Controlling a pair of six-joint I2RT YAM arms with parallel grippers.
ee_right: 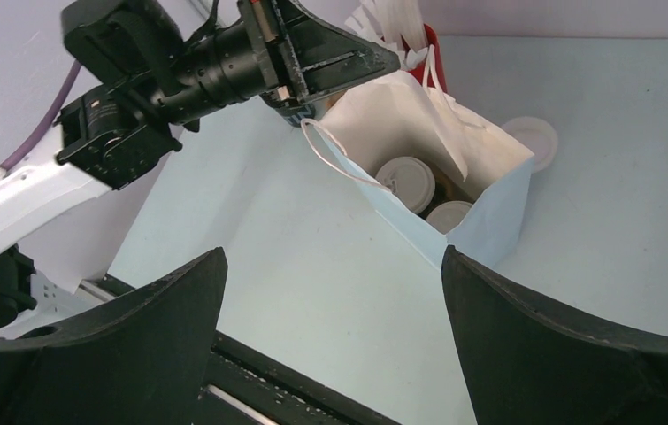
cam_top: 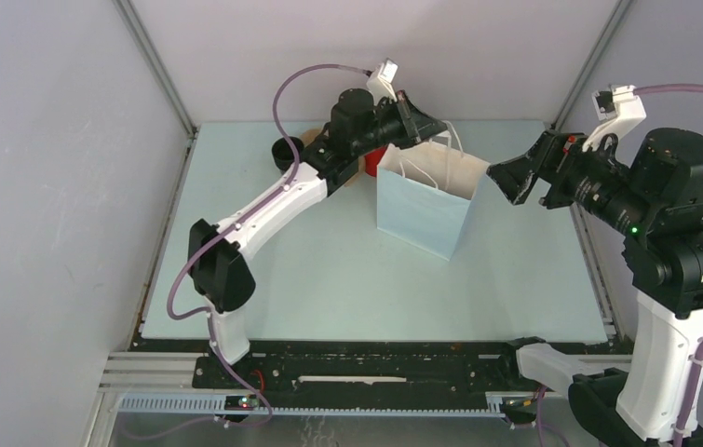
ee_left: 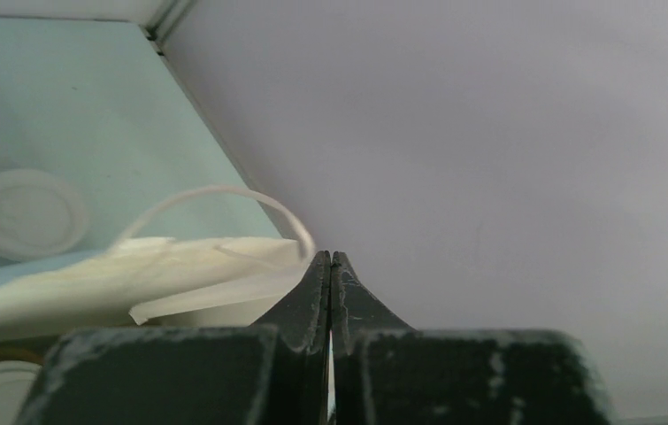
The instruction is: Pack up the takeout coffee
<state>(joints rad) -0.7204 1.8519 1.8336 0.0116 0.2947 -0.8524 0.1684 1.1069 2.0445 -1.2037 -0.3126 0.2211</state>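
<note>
Right claw (ee_right: 332, 257), jaws apart, overlooks the bag (ee_right: 489, 221); we log the coffee (ee_right: 405, 181) upright inside, ahead and below; left claw (ee_left: 331, 258) together at far rim.

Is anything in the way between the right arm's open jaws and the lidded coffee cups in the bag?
Only the paper bag's near wall, hiding the sides of the coffee cups; their tops show unobstructed through the open mouth.
</note>
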